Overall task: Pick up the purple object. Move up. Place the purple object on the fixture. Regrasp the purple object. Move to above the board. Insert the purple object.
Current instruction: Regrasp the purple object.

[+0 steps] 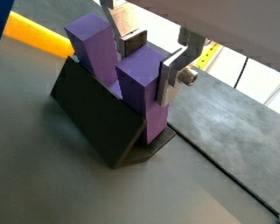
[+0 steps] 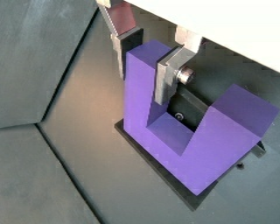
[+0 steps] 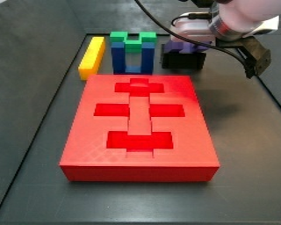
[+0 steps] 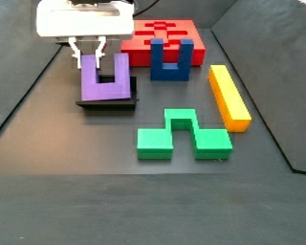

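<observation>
My pincer (image 4: 88,50) hangs tilted above the fixture (image 4: 110,102), its silver fingers (image 2: 166,74) narrowed around one slanting prong of the purple object (image 4: 104,78), which leans on the fixture, prongs up, well apart from the board (image 4: 168,36).

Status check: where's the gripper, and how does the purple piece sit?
Gripper astride one prong of purple object, plates at its sides. Object aslant on fixture. Board behind, slots open; blue block in front of it.
</observation>
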